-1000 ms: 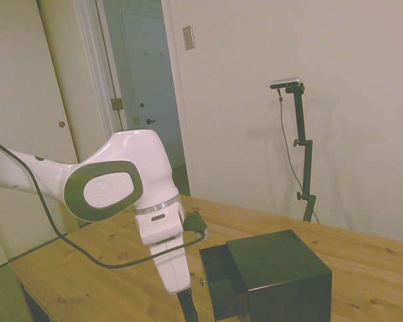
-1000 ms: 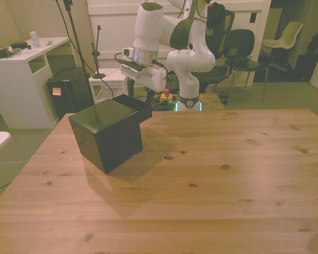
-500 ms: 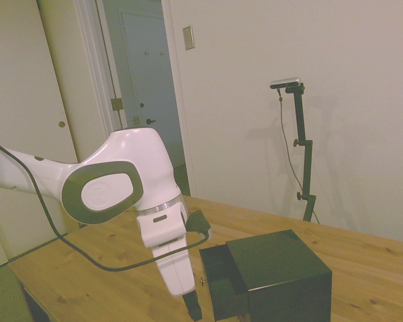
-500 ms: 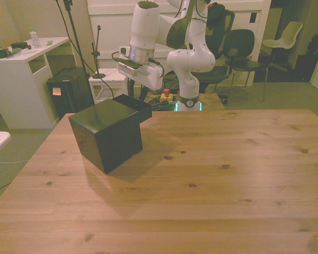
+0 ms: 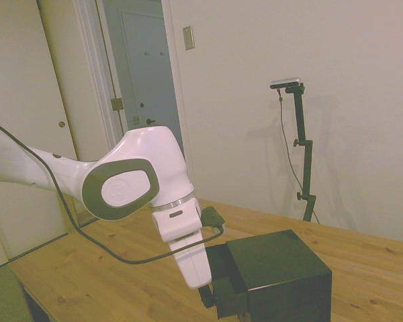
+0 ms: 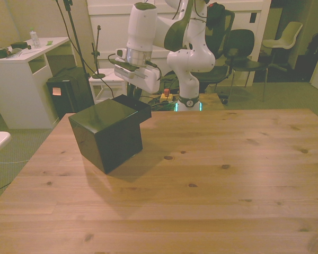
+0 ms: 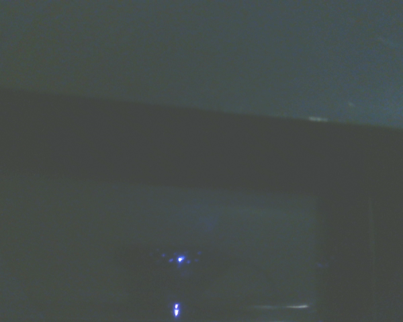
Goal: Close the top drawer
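My claw (image 5: 207, 297) sits right against the front of the top drawer (image 5: 223, 280), and the claw is nearly closed. The drawer juts out of the black cabinet (image 5: 282, 272) toward the arm, its slide axis running level along the desk (image 6: 212, 174). It sticks out about as far as a second ago, and my arm has pushed in closer. The cabinet stands near the desk's corner at the front view's left, with bare wood elsewhere.
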